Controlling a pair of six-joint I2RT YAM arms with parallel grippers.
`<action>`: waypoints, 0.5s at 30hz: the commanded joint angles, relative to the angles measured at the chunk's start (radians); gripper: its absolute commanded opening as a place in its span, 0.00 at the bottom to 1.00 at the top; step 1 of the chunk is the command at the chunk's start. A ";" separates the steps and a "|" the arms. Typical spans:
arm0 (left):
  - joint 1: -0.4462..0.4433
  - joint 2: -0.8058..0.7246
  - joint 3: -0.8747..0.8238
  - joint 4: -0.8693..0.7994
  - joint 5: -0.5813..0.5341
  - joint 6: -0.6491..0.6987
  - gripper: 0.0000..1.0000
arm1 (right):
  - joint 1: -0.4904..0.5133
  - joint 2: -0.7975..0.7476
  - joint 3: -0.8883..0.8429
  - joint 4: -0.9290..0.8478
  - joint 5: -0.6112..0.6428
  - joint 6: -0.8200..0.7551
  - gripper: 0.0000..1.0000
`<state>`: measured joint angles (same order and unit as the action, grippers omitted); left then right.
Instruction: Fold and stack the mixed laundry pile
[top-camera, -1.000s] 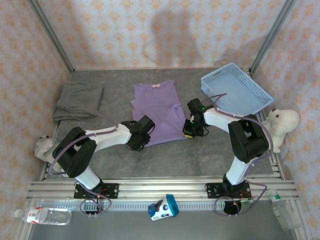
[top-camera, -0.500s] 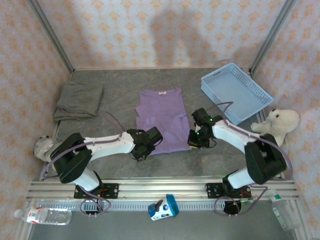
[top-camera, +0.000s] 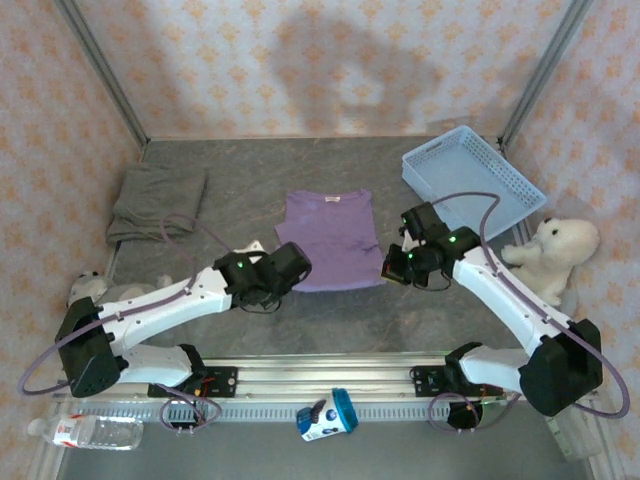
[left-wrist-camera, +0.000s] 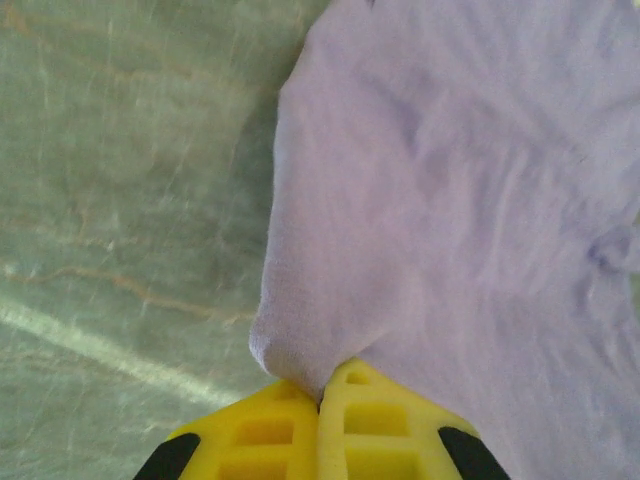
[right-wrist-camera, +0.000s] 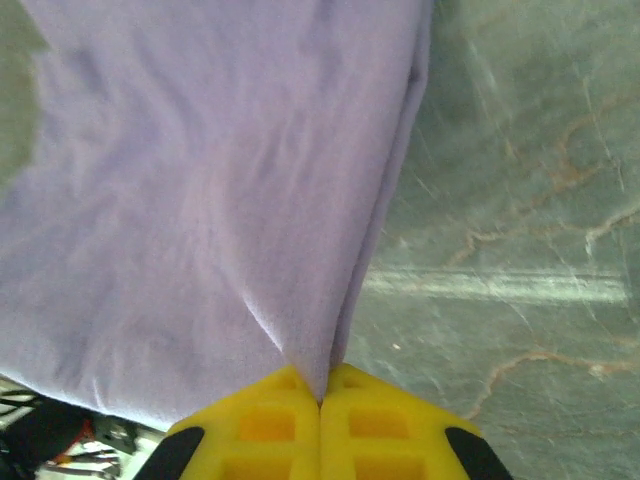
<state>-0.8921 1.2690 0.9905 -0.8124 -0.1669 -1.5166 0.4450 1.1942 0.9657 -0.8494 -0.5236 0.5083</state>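
Fingers (left-wrist-camera: 262, 425) of the left gripper (left-wrist-camera: 320, 388) and right gripper (right-wrist-camera: 322, 392) are pinching shut on the near corners of the lavender T-shirt (top-camera: 330, 240) lying mid-table, so both should be moving up and together, perhaps toward its far edge, holding the cloth taut.

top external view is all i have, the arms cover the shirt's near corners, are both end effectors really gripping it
Observer: In the left wrist view, the left end effector is shut on a corner of the lavender T-shirt, with cloth nipped between its yellow fingers.
Operator: and the right one
Observer: In the right wrist view, the right end effector is shut on the shirt too, where its side edge runs down into the pinch.
Operator: wrinkles?
Observer: Creases fan out from the right pinch.
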 joint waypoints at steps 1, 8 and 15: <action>0.069 0.027 0.088 -0.051 -0.080 0.068 0.00 | -0.037 0.031 0.088 -0.031 0.019 0.041 0.00; 0.270 0.194 0.321 -0.027 0.014 0.276 0.00 | -0.112 0.243 0.290 0.047 -0.004 0.079 0.00; 0.499 0.679 0.850 -0.077 0.155 0.497 0.35 | -0.215 0.732 0.722 0.161 0.029 0.124 0.31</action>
<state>-0.4622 1.7908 1.6825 -0.8375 -0.0662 -1.1530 0.2684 1.7771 1.5482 -0.7643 -0.5385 0.6060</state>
